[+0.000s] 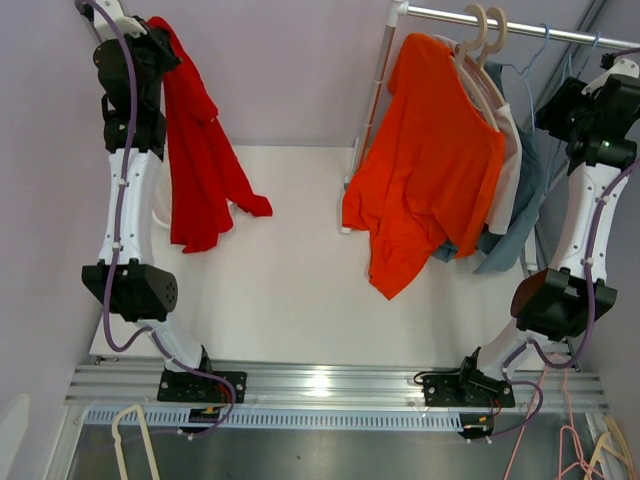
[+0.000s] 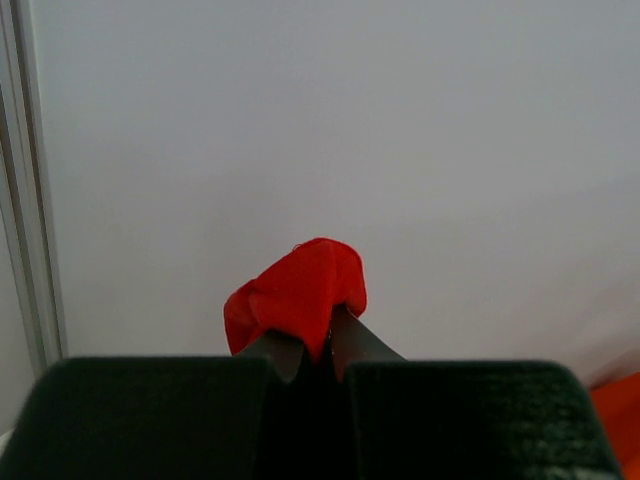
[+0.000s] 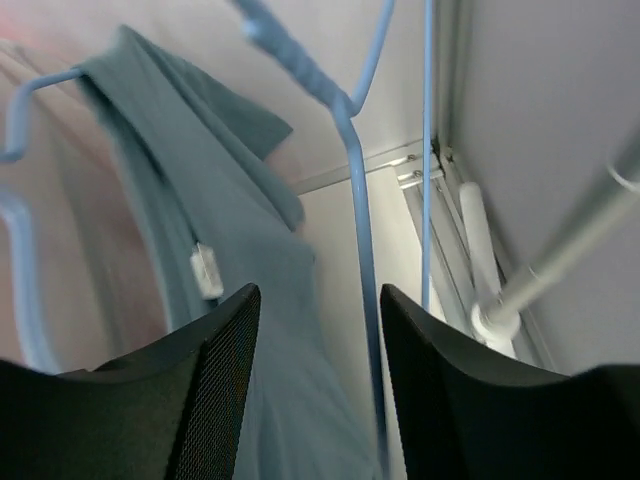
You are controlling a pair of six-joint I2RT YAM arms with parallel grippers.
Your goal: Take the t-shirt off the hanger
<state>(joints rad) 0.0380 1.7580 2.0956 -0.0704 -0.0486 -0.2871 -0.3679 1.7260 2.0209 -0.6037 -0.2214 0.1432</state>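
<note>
**One red t-shirt in the left gripper, three garments on the rail**

The left gripper (image 2: 312, 350) is raised at the far left of the table (image 1: 300, 290). Its jaws are pinched tight on a fold of the red t-shirt (image 1: 200, 160), which hangs free below it on no hanger, well apart from the rail (image 1: 550, 32).

Three garments hang on the rail: an orange t-shirt (image 1: 430, 160) in front, a pale garment (image 1: 511, 135) behind it, and a blue-grey shirt (image 3: 240, 260) at the back. Three hanger hooks show above them, two from the beige hangers (image 1: 482, 35) and one from the blue hanger (image 3: 355, 200).

The right gripper (image 3: 320, 330) is up beside the rail with its fingers spread partway. The blue hanger's wire runs through the gap and nothing is clamped.
</note>
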